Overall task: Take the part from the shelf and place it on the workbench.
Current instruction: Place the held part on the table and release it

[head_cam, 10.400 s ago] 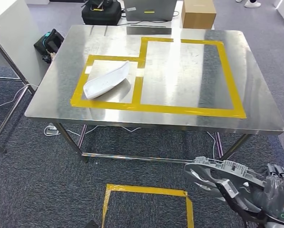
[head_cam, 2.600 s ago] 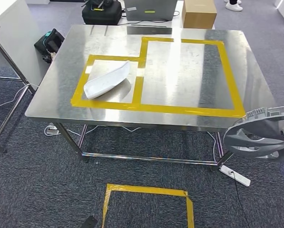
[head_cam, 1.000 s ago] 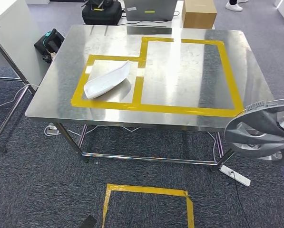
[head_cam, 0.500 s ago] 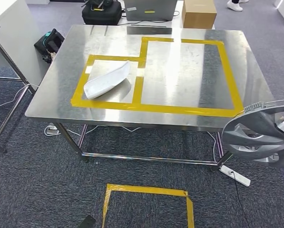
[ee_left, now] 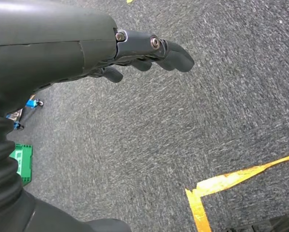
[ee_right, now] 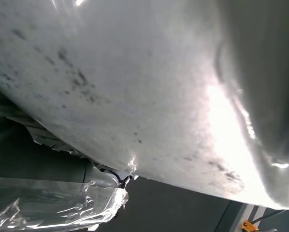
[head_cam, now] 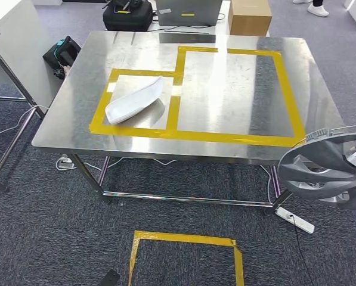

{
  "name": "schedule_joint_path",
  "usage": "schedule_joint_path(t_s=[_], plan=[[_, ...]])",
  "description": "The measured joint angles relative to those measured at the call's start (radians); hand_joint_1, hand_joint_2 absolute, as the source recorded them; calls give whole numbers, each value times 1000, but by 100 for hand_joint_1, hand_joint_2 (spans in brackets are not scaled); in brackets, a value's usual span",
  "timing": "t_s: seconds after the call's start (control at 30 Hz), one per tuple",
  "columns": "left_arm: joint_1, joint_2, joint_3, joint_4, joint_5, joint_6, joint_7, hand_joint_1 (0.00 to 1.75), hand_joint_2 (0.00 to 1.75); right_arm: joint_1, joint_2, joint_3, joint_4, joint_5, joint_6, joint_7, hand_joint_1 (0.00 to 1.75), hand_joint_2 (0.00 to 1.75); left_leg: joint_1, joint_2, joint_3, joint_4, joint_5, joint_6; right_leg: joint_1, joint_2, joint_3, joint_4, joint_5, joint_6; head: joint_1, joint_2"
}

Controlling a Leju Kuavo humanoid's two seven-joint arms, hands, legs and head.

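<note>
A grey ring-shaped part with ribs and cut-outs hangs level just off the workbench's front right corner, at about table height. Its pale underside spreads across the right wrist view. My right hand, wrapped in clear plastic film, grips the part from below at its edge. The fingers are mostly hidden by the part. My left hand hangs over the carpet with its fingers stretched out and nothing in them. A white curved part lies in the small yellow-taped box on the bench.
The large yellow-taped rectangle on the bench's right half is bare. A cardboard box, a laptop and a black bag sit behind the bench. A white power strip lies on the carpet under the corner. A yellow tape square marks the floor.
Over ten seconds the grey part has moved forward and right to the bench's corner. In the last second it has barely shifted.
</note>
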Motion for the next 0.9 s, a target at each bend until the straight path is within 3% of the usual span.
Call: schedule_joint_path(t_s=[0.17, 0.27, 0.4, 0.43, 0.47, 0.53, 0.57, 0.63, 0.7, 0.77, 0.83, 0.9], plan=[[0, 1, 0, 0, 0, 1, 0, 0, 175, 1, 0, 1, 0, 0, 0, 0, 175, 175, -10, 0, -2, 1, -3, 14, -9, -1, 1, -3, 1, 13, 0, 0], [-1, 1, 0, 0, 0, 4, -1, 0, 175, 1, 0, 2, -1, 0, 0, 0, 175, 175, -3, -1, 8, -18, 5, 29, -10, 6, -15, 22, -17, 22, 3, 0], [-2, -1, 0, 0, -2, 6, -2, 0, 175, 9, 0, 2, -1, -1, 0, 0, 175, 175, 1, -3, 15, -24, 1, 36, -10, 19, -142, 256, -105, 29, 8, 0], [-1, -1, 0, 0, -2, 7, -2, 0, 175, 12, 0, 2, -1, -1, 0, 0, 175, 175, 2, -5, 17, -23, -1, 35, -11, 19, -162, 279, -99, 31, 8, 0], [-1, -1, 0, 0, -2, 7, -2, 0, 175, 14, 0, 2, -1, -1, 0, 0, 175, 175, 4, -7, 20, -22, -4, 31, -13, 19, -161, 264, -74, 35, 8, 0], [-1, -2, 0, 0, -1, 8, -2, 0, 175, 16, 0, 2, -1, -1, 0, 0, 175, 175, 9, -12, 27, -14, -15, 19, -19, 20, -113, 146, 1, 46, 9, 0], [-2, -1, 0, 0, 0, 9, -2, 0, 175, 15, 0, 2, -1, -1, 0, 0, 175, 175, 10, -14, 27, -6, -21, 11, -21, 23, -84, 85, 22, 48, 11, 0], [-3, 1, 0, 0, 2, 12, -3, 0, 175, 17, 1, 2, 0, -1, 0, 0, 175, 175, 8, -16, 22, 3, -29, -3, -21, 30, -56, 32, 24, 38, 14, 0], [-2, 1, 0, 0, 3, 14, -5, 0, 175, 19, 1, 2, 1, -1, 0, 0, 175, 175, 7, -17, 19, 4, -30, -10, -20, 33, -57, 35, 16, 17, 12, 0], [-2, 2, 0, 0, 4, 14, -7, 0, 175, 19, 1, 2, 0, -1, 0, 0, 175, 175, 8, -13, 11, 26, -45, -18, -20, 32, -52, 36, 10, 2, 8, 0], [-4, 2, 0, 0, 4, 15, -10, 0, 175, 17, 1, 2, 0, -1, 0, 0, 175, 175, 9, -8, -37, 120, -85, -26, -21, 29, -42, 35, 3, -10, 4, 0], [-4, 2, 0, 0, 5, 15, -11, 0, 175, 17, 1, 2, 0, -1, 0, 0, 175, 175, 9, -7, -120, 251, -123, -28, -18, 26, -36, 35, -3, -17, 3, 0]])
